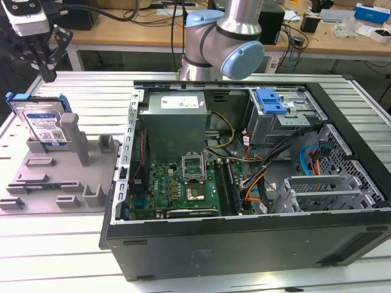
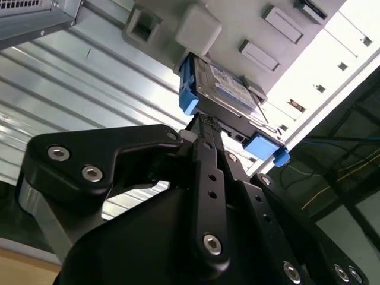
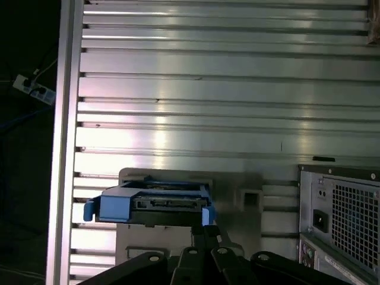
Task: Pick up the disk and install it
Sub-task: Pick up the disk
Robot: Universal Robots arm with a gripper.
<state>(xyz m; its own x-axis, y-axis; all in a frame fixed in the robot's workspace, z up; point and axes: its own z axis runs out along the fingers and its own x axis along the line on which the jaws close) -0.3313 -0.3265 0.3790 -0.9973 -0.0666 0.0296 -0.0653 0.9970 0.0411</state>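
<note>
My gripper point(image 1: 46, 73) hung with fingers pressed together, gripping nothing, close above the disk point(image 1: 40, 122), which stood on edge in the grey holder point(image 1: 36, 183) beside the open computer case point(image 1: 244, 244)

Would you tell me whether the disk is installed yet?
Not installed: the disk stands on edge in the grey fixture, outside the case.

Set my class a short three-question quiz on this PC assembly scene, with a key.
1. The disk stands upright in: A) a grey holder B) a drawer C) a cardboard box.
2. True or false: the computer case lies open, its motherboard showing.
3. Fill in: the gripper hangs ___ the disk.
Key: 1 A; 2 true; 3 above.
</note>
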